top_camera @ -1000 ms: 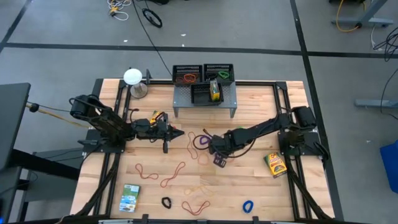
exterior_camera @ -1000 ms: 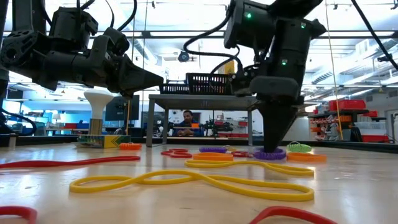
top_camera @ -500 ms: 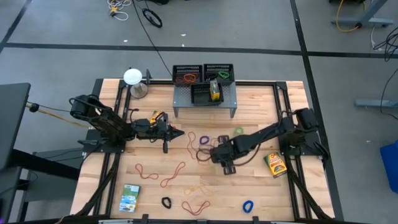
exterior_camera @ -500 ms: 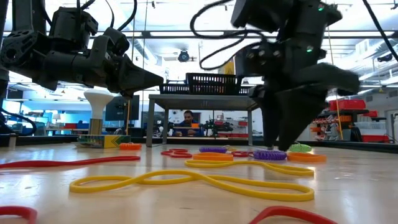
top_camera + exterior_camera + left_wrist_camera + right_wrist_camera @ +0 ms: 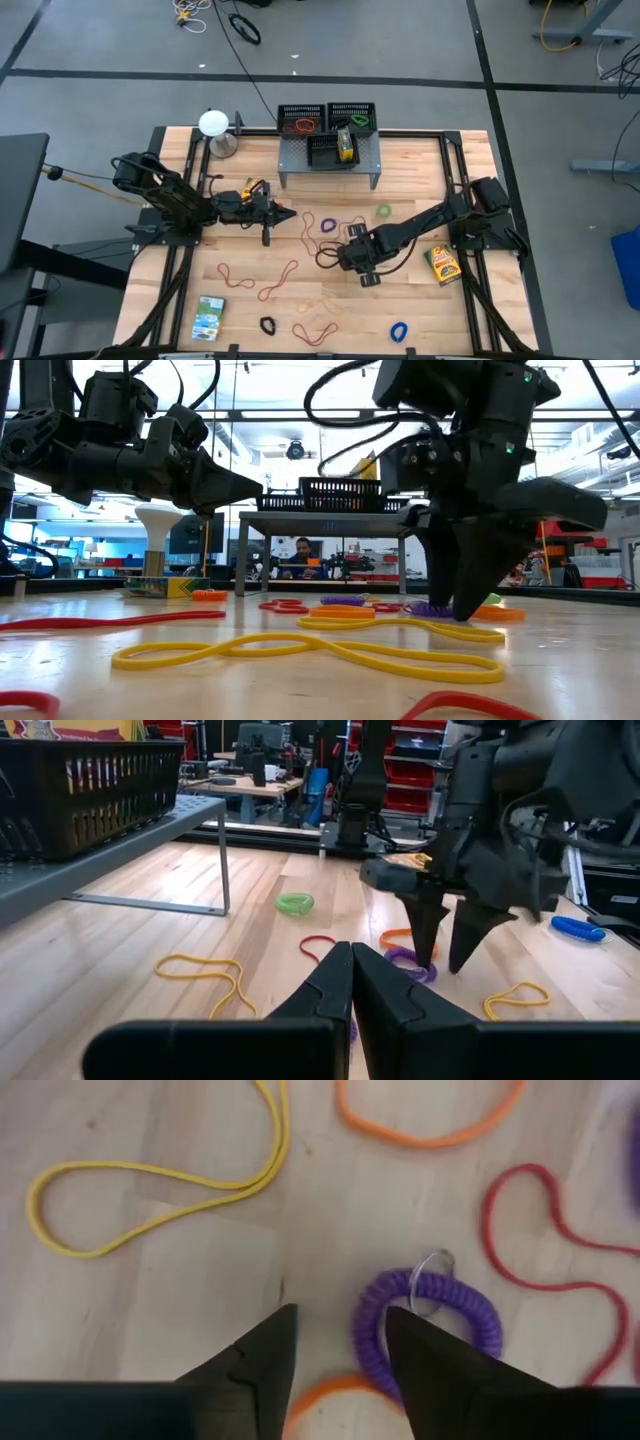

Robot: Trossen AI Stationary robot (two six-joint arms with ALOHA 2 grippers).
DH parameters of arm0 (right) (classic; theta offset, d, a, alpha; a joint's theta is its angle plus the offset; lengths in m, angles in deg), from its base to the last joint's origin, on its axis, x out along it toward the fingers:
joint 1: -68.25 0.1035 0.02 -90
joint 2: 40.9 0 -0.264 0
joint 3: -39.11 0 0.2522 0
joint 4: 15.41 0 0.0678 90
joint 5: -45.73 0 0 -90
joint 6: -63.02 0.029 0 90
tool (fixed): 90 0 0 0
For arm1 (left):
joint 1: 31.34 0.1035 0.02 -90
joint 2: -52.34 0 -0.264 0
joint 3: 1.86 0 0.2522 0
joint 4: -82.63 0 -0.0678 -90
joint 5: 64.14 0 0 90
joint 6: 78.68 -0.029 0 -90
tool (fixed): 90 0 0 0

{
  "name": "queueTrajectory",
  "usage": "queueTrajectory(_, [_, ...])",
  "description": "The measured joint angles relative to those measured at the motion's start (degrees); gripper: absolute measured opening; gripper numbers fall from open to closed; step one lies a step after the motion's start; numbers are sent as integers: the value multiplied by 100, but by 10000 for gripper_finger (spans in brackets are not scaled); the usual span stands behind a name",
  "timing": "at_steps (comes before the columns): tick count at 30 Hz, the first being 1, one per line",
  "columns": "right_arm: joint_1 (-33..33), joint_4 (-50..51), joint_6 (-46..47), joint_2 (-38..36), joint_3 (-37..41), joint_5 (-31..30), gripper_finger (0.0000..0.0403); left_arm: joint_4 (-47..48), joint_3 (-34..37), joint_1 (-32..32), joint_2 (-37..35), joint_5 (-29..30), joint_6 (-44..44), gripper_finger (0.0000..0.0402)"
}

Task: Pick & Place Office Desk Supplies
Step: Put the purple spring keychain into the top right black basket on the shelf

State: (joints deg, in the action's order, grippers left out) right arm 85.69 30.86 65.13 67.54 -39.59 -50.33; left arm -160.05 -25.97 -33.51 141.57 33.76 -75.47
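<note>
Hovering open, right tool (image 5: 335,1350) is sitting just beside purple coil loop (image 5: 430,1315); only the wrist view is showing its metal ring (image 5: 430,1267).

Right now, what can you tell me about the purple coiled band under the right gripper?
The purple coil band is a springy spiral loop, plastic by the look, with a thin metal ring on it. It lies flat on the wooden table, overlapping an orange band. The right gripper hangs open over its edge, holding nothing.
</note>
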Motion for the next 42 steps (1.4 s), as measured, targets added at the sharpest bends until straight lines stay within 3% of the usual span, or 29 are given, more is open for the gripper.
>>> queueTrajectory(7, [-86, 7, 0, 6, -3, 117, 136, -7, 2, 2, -2, 0, 0, 12])
queueTrajectory(18, [-183, -92, -97, 24, -92, 139, 11, -5, 2, 0, -2, 0, 1, 12])
queueTrajectory(25, [-168, -94, -140, -208, -302, 194, 11, 13, 2, 0, -2, 0, 2, 12])
queueTrajectory(30, [-153, 107, -201, -516, -471, 560, 7, 13, 0, 0, -2, -2, 2, 12])
queueTrajectory(37, [-140, 1144, -202, -929, -989, 451, 4, 33, 0, 2, -2, -38, 2, 12])
queueTrajectory(42, [-214, 2086, -302, -1036, -1764, 181, 5, 28, -31, 2, -2, -44, 0, 12])
